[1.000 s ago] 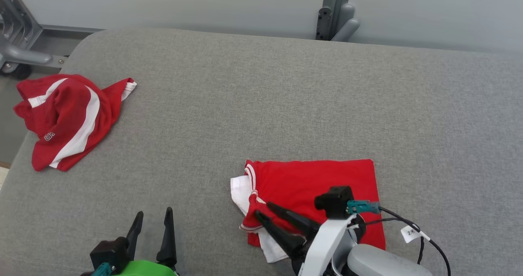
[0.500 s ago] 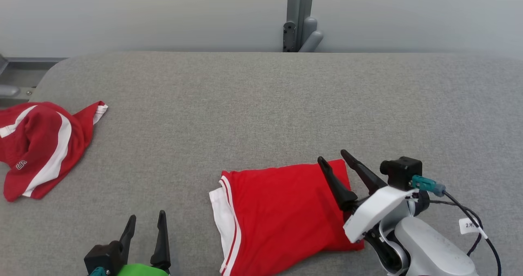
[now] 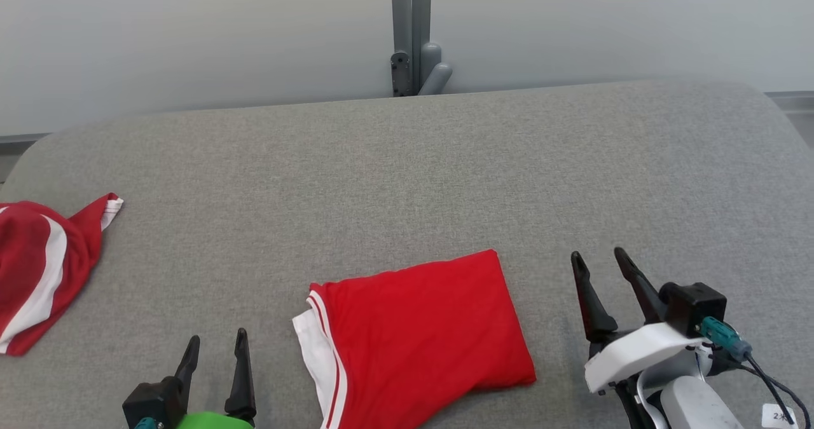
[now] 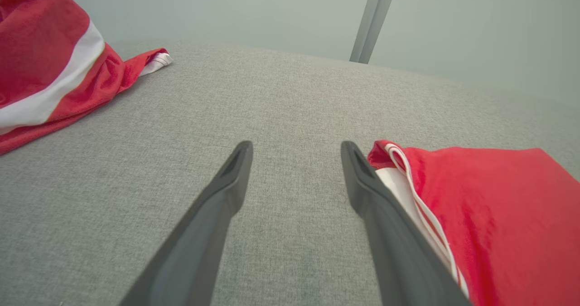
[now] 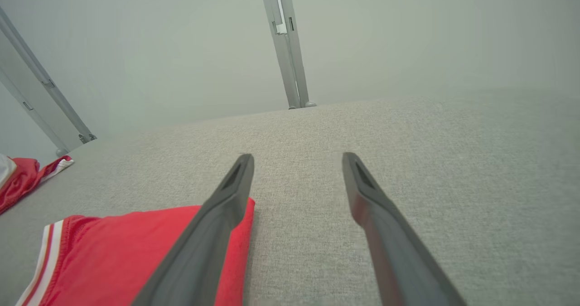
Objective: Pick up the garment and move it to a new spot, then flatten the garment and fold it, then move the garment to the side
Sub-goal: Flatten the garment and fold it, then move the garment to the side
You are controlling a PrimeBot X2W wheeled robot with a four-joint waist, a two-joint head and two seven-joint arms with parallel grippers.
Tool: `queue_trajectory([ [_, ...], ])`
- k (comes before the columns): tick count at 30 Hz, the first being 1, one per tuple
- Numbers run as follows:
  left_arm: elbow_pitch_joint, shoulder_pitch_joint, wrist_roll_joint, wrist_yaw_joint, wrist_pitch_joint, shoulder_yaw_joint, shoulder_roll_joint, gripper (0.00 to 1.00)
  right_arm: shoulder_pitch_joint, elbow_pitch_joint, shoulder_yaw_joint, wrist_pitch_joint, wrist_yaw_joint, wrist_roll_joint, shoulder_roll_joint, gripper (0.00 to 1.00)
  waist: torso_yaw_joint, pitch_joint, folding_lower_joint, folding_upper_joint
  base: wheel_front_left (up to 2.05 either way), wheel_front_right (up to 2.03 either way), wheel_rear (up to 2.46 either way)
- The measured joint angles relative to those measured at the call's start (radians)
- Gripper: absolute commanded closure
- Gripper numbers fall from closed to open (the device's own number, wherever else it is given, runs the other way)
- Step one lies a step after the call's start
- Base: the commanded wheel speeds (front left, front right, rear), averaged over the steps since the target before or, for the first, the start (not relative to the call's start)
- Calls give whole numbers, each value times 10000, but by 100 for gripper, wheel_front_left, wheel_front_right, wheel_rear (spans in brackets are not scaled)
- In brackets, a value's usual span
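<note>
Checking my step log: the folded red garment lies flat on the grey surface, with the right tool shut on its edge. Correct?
No. The right tool is open and off the folded red garment, beside its right edge, as the head view shows. The garment does lie flat on the grey surface.

Smooth, faintly shiny cloth is seen in the folded red garment (image 3: pixel 420 333); beneath it a matt, coarse-woven grey cover (image 3: pixel 381 181) is spread; beyond it a dull grey metal post (image 3: pixel 410 28) is shown.
</note>
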Motion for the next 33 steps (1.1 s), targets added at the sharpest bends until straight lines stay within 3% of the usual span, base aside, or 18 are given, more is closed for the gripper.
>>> queue_trajectory([
  [8, -178, 36, 313, 13, 2, 238, 0, 0, 805, -364, -1016, 0, 0, -817, 328, 0, -384, -174, 0, 0, 0, 0, 0],
  [17, -343, 238, 397, 13, 0, 416, 0, 0, 1104, -497, -1206, 0, 0, -1216, 397, 0, -568, -434, 0, 0, 0, 0, 0],
  [28, -397, 304, 303, 0, 2, 477, 0, 0, 1218, -422, -965, 0, 0, -786, 410, 0, -463, -406, 0, 0, 0, 0, 0],
  [33, -395, 302, 232, 0, 2, 288, 0, 0, 1130, 15, -17, 0, 0, -341, 408, 0, -331, -213, 0, 0, 0, 0, 0],
])
